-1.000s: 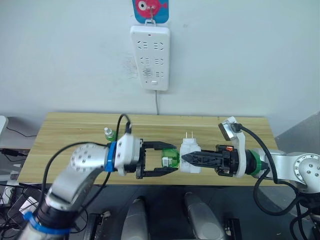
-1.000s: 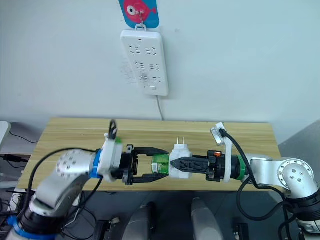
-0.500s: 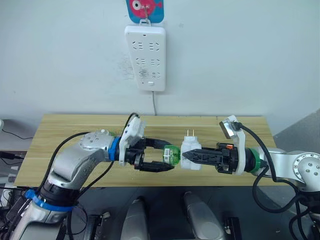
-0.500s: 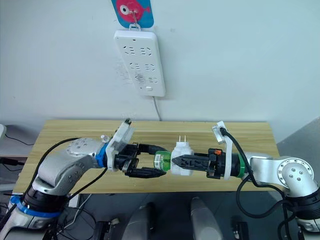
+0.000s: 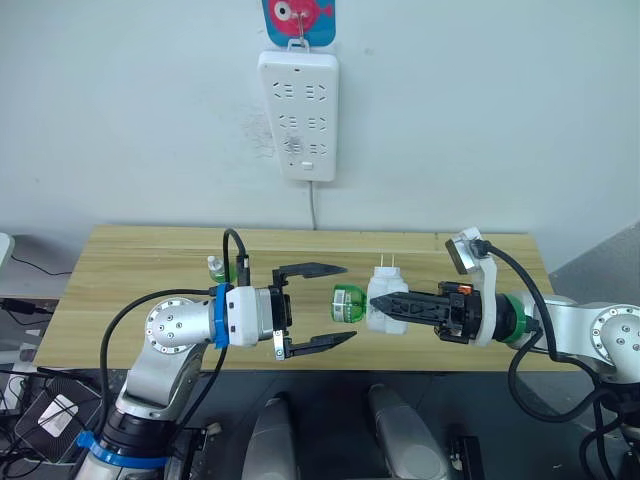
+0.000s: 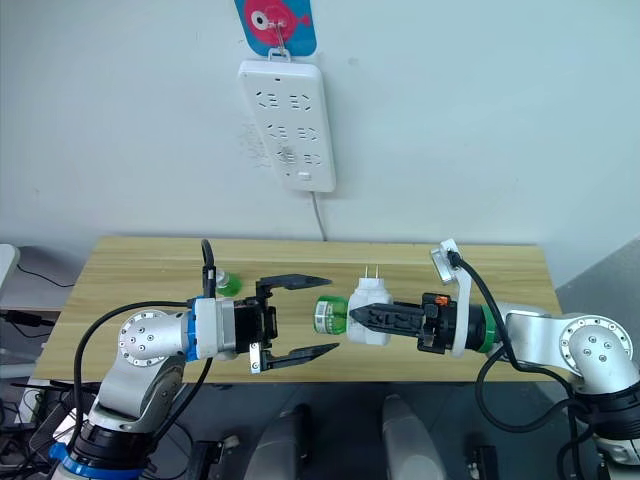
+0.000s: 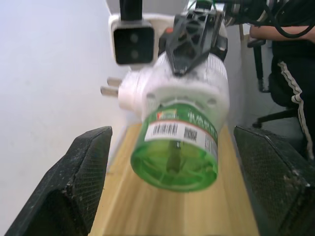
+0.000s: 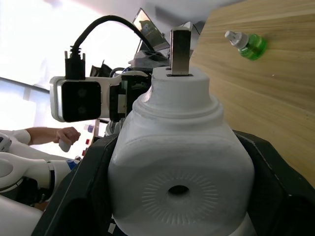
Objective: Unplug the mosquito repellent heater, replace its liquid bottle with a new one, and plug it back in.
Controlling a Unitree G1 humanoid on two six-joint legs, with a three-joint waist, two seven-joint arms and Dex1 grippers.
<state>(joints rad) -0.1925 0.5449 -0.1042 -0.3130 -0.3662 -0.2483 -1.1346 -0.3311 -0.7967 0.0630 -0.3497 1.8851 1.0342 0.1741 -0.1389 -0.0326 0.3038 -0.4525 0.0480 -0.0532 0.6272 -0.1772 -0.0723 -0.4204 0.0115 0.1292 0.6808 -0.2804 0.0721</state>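
Head view: my right hand (image 5: 385,305) is clamped on the small white rounded plastic mosquito repellent heater (image 5: 383,296), held above the middle of the light wooden desk (image 5: 130,255). Its two metal prongs point up. A green translucent liquid bottle (image 5: 347,302) sticks out of the heater sideways toward my left hand (image 5: 335,305). Left hand is spread wide, one finger above and one below the bottle, neither touching it. A second small green bottle with a white cap (image 5: 218,267) stands on the desk behind my left wrist. A long white power strip (image 5: 298,115) hangs on the wall under a blue and pink hook card (image 5: 300,20), cord running down to the desk.

Left wrist view: green bottle base (image 7: 174,157) faces me, barcode label visible, seated in the white heater (image 7: 189,78). My black fingers (image 7: 78,182) sit well apart either side of it.

Right wrist view: heater (image 8: 179,162) pinched between my fingers, round vent hole toward the camera. The spare bottle (image 8: 246,44) sits on the desk beyond.
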